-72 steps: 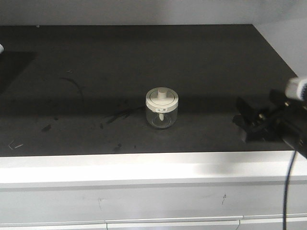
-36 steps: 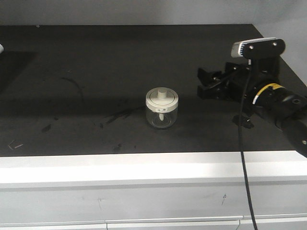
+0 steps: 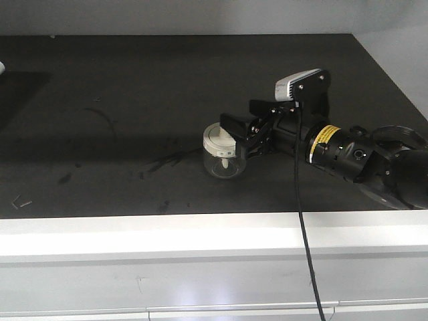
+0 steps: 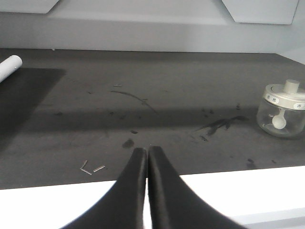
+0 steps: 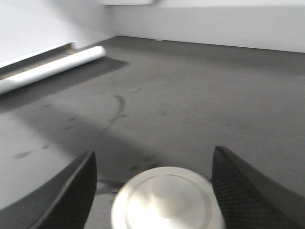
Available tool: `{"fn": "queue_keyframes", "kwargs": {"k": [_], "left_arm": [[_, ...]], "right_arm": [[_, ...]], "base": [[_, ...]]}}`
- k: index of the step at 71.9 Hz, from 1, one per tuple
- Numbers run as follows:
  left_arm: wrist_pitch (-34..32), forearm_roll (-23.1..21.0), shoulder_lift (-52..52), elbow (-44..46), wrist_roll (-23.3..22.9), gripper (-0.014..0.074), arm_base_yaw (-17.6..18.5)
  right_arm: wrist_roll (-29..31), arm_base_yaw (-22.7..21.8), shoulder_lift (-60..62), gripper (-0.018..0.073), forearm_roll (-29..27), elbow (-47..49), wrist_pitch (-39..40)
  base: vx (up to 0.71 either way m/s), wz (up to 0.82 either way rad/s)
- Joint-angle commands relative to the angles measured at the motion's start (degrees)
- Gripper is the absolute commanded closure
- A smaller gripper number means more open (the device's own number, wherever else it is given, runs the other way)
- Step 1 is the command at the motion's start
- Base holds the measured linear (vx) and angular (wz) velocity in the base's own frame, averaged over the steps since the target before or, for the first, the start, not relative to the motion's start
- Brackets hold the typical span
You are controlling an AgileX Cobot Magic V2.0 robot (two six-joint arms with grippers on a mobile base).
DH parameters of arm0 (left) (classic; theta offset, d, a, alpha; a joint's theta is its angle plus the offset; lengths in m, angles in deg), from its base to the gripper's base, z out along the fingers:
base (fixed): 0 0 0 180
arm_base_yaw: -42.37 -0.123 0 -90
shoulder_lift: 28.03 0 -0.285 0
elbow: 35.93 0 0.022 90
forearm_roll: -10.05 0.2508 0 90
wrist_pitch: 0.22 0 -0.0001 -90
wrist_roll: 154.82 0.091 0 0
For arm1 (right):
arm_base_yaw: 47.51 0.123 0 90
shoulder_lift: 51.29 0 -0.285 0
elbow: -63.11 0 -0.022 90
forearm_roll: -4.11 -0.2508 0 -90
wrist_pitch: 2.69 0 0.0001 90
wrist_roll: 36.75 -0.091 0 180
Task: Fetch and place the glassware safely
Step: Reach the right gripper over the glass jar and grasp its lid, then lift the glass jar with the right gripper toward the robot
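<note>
The glassware [image 3: 223,163] is a small clear jar with a cream-white knobbed lid, standing upright on the black counter [image 3: 134,87]. My right gripper [image 3: 233,136] reaches in from the right, open, with its black fingers on either side of the lid. The right wrist view shows the lid [image 5: 167,200] low between the spread fingers [image 5: 71,191], and I see no contact. The left wrist view has the jar [image 4: 284,109] far to the right. My left gripper [image 4: 145,150] is shut and empty over the counter's white front edge.
A white roll [image 5: 52,67] lies at the far left of the counter, its end showing in the left wrist view [image 4: 9,67]. Small metal staples [image 4: 90,168] and dark scuffs [image 3: 167,160] mark the surface. A white ledge [image 3: 200,231] runs along the front.
My right arm has swung in from the right edge, down and leftward across the counter, until its open fingers flank the jar's lid. The jar has not moved.
</note>
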Motion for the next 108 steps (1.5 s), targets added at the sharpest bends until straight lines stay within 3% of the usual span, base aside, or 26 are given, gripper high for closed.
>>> {"fn": "queue_keyframes", "kwargs": {"k": [1,24,45,53,66,88,108], "left_arm": [[-4.6,-0.6,-0.6,1.4,-0.5,0.0603,0.5],[-4.6,-0.6,-0.6,1.4,-0.5,0.0603,0.5],[-4.6,-0.6,-0.6,1.4,-0.5,0.0603,0.5],[-4.6,-0.6,-0.6,1.4,-0.5,0.0603,0.5],[-4.6,-0.6,-0.6,1.4,-0.5,0.0603,0.5],[-4.6,-0.6,-0.6,1.4,-0.5,0.0603,0.5],[-4.6,-0.6,-0.6,1.4,-0.5,0.0603,0.5]], "right_arm": [[0.7,0.1,0.9,0.006,-0.8,2.1,5.4],[5.5,0.1,-4.8,0.006,-4.5,4.4,9.4],[1.9,0.1,-8.1,0.006,3.0,8.4,8.9],[0.5,0.1,-9.2,0.0069,3.4,8.9,7.8],[0.6,0.1,-10.4,0.0192,4.5,8.9,6.7],[-1.7,0.1,-10.6,0.0575,7.3,8.9,2.6],[-2.6,-0.1,-5.8,0.0566,7.1,8.9,1.7]], "base": [[0.0,0.0],[0.0,0.0],[0.0,0.0],[0.0,0.0],[0.0,0.0],[0.0,0.0],[0.0,0.0]]}}
